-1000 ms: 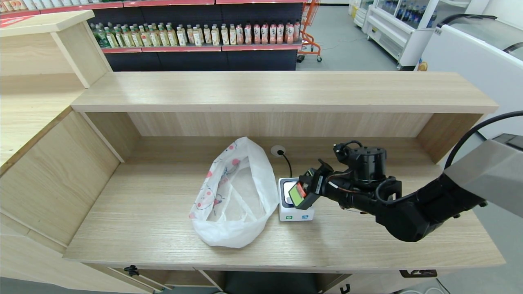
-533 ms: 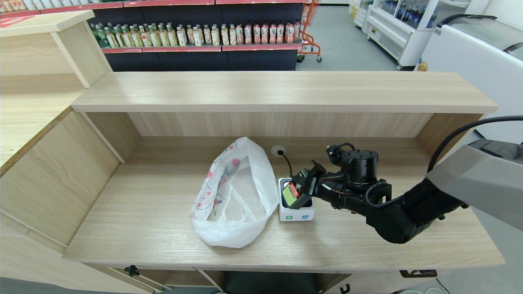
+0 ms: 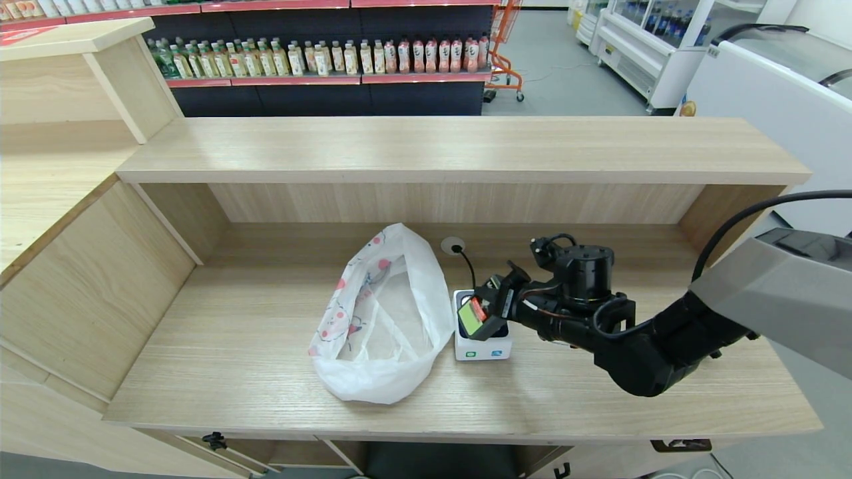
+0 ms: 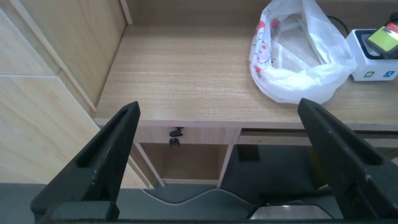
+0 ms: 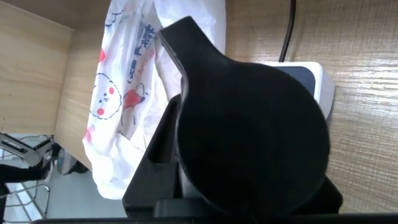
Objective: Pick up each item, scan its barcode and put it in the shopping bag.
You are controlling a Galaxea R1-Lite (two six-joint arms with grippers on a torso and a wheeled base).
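Green item [image 3: 471,318] pinched in right gripper [image 3: 480,313] sits further left than a second ago, over the white scanner [image 3: 483,348] (just beside shopping bag [image 3: 379,319]); left gripper [image 4: 221,112] spread wide near the tabletop [image 3: 219,352] edge.

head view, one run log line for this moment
phase: scan | right gripper: holds green pack over scanner | left gripper: open | shopping bag: open, beside scanner

bright, even light; edges curve outward
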